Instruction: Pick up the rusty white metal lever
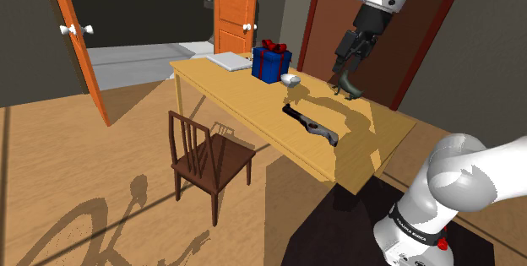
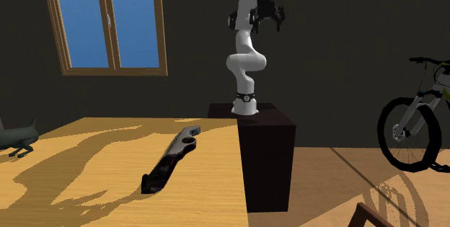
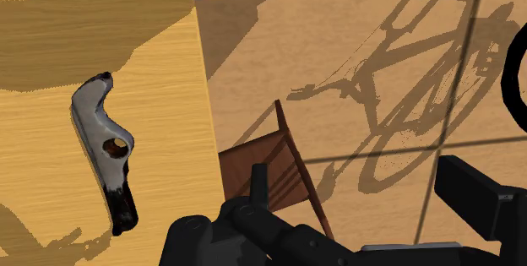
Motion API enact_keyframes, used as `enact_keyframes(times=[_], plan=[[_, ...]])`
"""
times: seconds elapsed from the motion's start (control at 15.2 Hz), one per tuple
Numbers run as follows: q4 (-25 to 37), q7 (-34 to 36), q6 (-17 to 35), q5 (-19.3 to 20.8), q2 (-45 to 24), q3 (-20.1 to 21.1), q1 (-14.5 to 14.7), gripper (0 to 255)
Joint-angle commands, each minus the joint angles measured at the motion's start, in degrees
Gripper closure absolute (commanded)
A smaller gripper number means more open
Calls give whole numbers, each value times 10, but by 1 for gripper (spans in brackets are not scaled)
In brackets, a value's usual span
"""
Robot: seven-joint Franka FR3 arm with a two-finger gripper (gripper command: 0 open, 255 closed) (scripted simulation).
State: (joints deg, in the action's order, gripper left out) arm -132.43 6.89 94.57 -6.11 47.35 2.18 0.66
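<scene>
1. One pale grey-white metal lever (image 3: 105, 148) with dark, stained ends and one round hole through its middle lies flat on the one light wooden table (image 1: 245, 95). It is close to the long edge that faces the chair, in the half of the table nearer the stand.
2. One all-black two-finger gripper (image 3: 367, 197) hangs high over the table, well apart from the lever. In the wrist view its two fingers (image 3: 259, 184) stand wide apart with nothing between them, so the hand is open and empty. The lever lies off to one side of the fingers, not between them.
3. One white arm with dark joints (image 2: 245, 60) rises from one dark box stand (image 2: 267, 161) set against the table's end.
4. Four other things rest on the table:
   - one blue gift box with a red bow (image 1: 271, 63);
   - one small white rounded object (image 1: 291, 79) just beside the box;
   - one flat white slab (image 1: 230, 60) near the far end;
   - one dark cat-shaped figure (image 2: 16, 139) near the edge away from the chair.
5. One dark brown wooden chair (image 1: 207, 159) with a slatted back stands on the wooden floor beside the table's long edge, near the lever.
6. Two orange doors (image 1: 235, 2), each with white knobs, stand open beyond the table in the shoulder view.
7. One bicycle (image 2: 415, 128) stands at the second exterior view's right, and its shadow falls across the floor.
8. One wood-framed window (image 2: 108, 24) with two blue panes sits in the dark wall behind the arm.
</scene>
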Motion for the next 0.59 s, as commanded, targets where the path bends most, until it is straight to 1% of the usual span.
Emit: enact_keyframes(times=[0.0, 0.53], plan=[[0, 0, 0, 0, 0, 0, 0, 0], [-34, -62, 106, 30, -93, -54, -24, 0]])
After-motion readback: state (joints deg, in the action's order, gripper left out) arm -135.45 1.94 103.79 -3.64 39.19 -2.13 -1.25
